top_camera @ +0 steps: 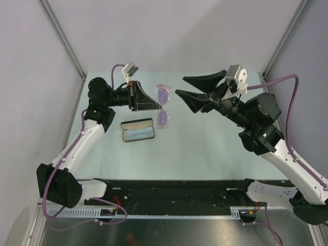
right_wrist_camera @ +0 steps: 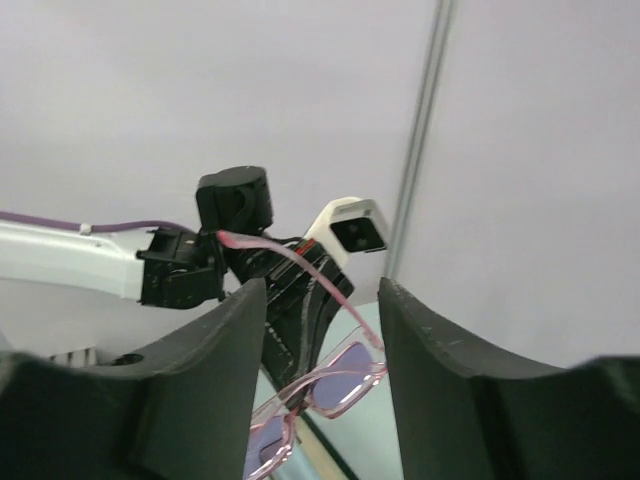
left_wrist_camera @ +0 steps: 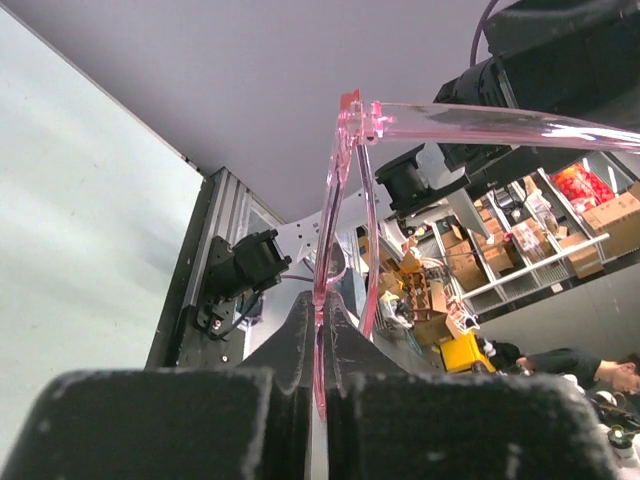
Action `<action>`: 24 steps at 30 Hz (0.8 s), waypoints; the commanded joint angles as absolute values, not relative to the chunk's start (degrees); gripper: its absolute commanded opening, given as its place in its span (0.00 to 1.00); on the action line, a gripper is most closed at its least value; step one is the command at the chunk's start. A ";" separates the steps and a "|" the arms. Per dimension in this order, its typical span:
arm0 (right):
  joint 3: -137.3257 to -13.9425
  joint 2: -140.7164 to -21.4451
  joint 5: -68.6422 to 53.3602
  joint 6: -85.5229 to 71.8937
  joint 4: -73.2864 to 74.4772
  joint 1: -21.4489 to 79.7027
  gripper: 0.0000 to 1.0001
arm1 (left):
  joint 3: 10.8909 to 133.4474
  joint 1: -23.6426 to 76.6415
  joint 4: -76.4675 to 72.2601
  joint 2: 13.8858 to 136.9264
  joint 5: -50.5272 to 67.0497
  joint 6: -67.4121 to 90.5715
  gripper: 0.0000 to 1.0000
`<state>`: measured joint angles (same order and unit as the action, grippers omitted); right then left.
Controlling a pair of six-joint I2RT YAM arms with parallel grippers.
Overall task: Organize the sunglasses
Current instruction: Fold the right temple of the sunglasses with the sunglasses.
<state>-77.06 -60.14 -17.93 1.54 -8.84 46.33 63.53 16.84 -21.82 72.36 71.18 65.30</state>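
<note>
The sunglasses (top_camera: 163, 105), with a thin pink-purple frame and pale lenses, hang in the air above the table, lenses facing down. My left gripper (top_camera: 158, 105) is shut on their frame at the bridge. In the left wrist view the pink frame (left_wrist_camera: 335, 210) rises from between my closed fingers (left_wrist_camera: 290, 350). My right gripper (top_camera: 180, 86) is open and empty, just right of the sunglasses at their height. In the right wrist view the sunglasses (right_wrist_camera: 330, 385) show between my two spread fingers (right_wrist_camera: 215, 350), one temple arm sticking up.
An open black case (top_camera: 138, 129) with a pale blue cloth (top_camera: 139, 134) inside lies on the table below the left gripper. Grey walls close the cell on the left, back and right.
</note>
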 commanded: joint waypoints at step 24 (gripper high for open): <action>-85.43 -74.45 -15.20 -1.50 -4.58 43.77 0.98 | 66.53 17.93 -23.55 72.16 71.10 62.48 0.00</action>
<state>-86.06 -76.69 -13.72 -1.91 -6.70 43.77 63.35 17.67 -21.85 70.94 71.70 61.47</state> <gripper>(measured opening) 0.980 0.022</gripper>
